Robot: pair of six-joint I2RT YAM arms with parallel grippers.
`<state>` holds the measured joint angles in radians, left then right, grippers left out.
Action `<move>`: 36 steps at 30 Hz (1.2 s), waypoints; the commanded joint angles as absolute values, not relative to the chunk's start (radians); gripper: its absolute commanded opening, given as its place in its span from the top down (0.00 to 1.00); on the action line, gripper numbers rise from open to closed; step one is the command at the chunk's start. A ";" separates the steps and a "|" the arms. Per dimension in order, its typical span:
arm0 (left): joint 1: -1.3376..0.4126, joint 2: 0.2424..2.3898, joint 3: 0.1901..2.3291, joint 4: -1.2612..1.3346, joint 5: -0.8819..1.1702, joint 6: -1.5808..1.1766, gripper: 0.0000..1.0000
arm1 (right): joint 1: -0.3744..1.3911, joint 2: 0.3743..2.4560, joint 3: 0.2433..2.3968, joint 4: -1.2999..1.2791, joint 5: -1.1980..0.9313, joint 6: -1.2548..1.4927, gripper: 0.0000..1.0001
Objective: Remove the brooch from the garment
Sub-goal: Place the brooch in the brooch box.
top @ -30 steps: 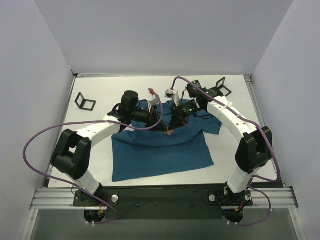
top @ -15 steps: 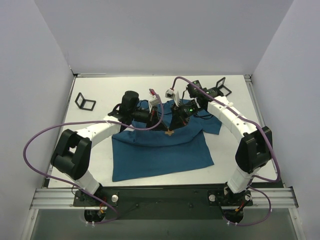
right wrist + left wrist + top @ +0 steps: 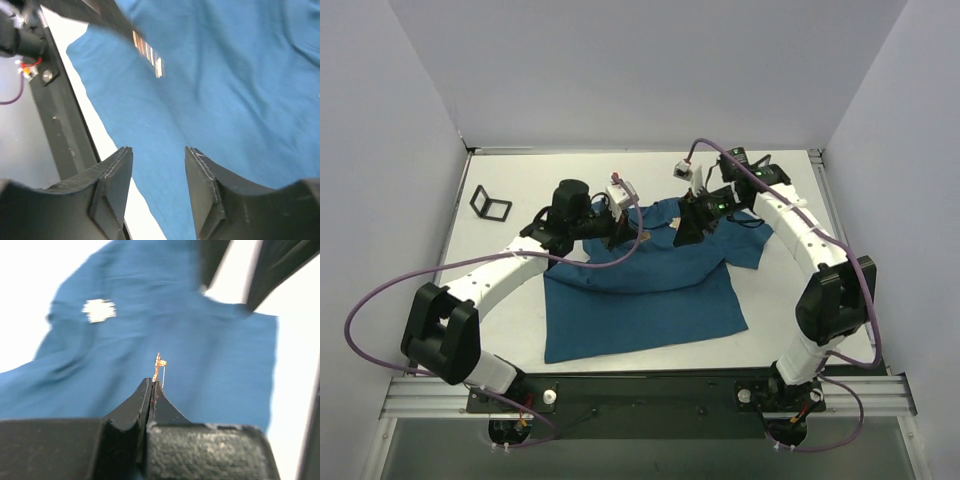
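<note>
The left gripper was noted pressed together on the brooch, the gold ornament and its thin pin standing just past the closed tips. The brooch was seen held above the garment, over its plain chest cloth and well apart from the pale logo. The pin was wholly clear of the garment, and in the wrist view the cloth beneath was blurred. The right gripper was recorded with its fingers spread and nothing between them, hanging over the garment beside the left one. From above, both grippers were placed over the upper part of the garment, near its collar, and the garment was spread on the table with some rucking at that end. The step in hand was judged to be the carrying-away of the brooch. It would be done best if the pinch were kept firm and the brooch carried aside to be set down clear of the garment.
</note>
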<state>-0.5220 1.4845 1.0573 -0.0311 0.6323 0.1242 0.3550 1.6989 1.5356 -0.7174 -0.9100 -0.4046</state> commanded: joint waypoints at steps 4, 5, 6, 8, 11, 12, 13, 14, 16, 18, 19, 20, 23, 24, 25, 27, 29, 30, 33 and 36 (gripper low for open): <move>-0.506 1.407 1.071 -0.055 0.158 0.379 1.00 | 0.322 1.585 1.517 -0.816 -0.854 -0.482 0.38; -0.505 1.401 1.060 -0.046 0.091 0.424 1.00 | 0.324 1.577 1.506 -0.819 -0.844 -0.491 0.27; -0.500 1.396 1.034 -0.026 0.059 0.446 1.00 | 0.322 1.572 1.497 -0.818 -0.836 -0.492 0.14; -0.479 1.388 1.013 -0.015 -0.023 0.500 1.00 | 0.324 1.559 1.471 -0.819 -0.821 -0.492 0.00; -0.411 1.390 0.980 0.032 -0.072 0.528 1.00 | 0.324 1.545 1.450 -0.822 -0.798 -0.499 0.00; -0.393 1.394 0.976 0.035 -0.080 0.529 1.00 | 0.324 1.543 1.448 -0.824 -0.782 -0.497 0.00; -0.365 1.407 0.971 0.040 -0.087 0.532 1.00 | 0.324 1.537 1.450 -0.827 -0.775 -0.495 0.00; -0.321 1.414 0.966 0.049 -0.097 0.543 1.00 | 0.324 1.537 1.451 -0.830 -0.767 -0.494 0.00; -0.275 1.446 0.945 0.103 -0.150 0.563 1.00 | 0.325 1.532 1.454 -0.836 -0.755 -0.494 0.00; -0.218 1.489 0.919 0.199 -0.220 0.612 1.00 | 0.330 1.531 1.457 -0.841 -0.747 -0.492 0.00; -0.203 1.508 0.911 0.227 -0.242 0.630 1.00 | 0.333 1.531 1.456 -0.844 -0.738 -0.492 0.00; -0.184 1.526 0.901 0.254 -0.259 0.659 1.00 | 0.334 1.529 1.453 -0.844 -0.736 -0.492 0.00; -0.124 1.609 0.934 0.301 -0.278 0.675 1.00 | 0.341 1.520 1.436 -0.845 -0.733 -0.502 0.00; -0.094 1.650 0.948 0.304 -0.278 0.675 1.00 | 0.342 1.514 1.431 -0.845 -0.733 -0.503 0.00; -0.081 1.670 0.963 0.308 -0.284 0.675 1.00 | 0.341 1.513 1.425 -0.845 -0.732 -0.512 0.00; -0.051 1.739 1.012 0.327 -0.307 0.678 1.00 | 0.341 1.506 1.410 -0.847 -0.730 -0.520 0.00; -0.037 1.781 1.038 0.366 -0.336 0.701 1.00 | 0.342 1.506 1.401 -0.847 -0.723 -0.538 0.00; -0.034 1.814 1.051 0.389 -0.348 0.710 1.00 | 0.341 1.508 1.393 -0.847 -0.721 -0.548 0.00; -0.029 1.880 1.081 0.477 -0.403 0.765 1.00 | 0.334 1.511 1.378 -0.851 -0.722 -0.577 0.00; -0.025 1.945 1.123 0.508 -0.429 0.805 1.00 | 0.328 1.517 1.368 -0.850 -0.736 -0.603 0.00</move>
<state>-0.0292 1.8824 1.0359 0.3595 -0.3592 0.7315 0.3347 1.5406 1.3819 -0.8116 -0.7219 -0.5430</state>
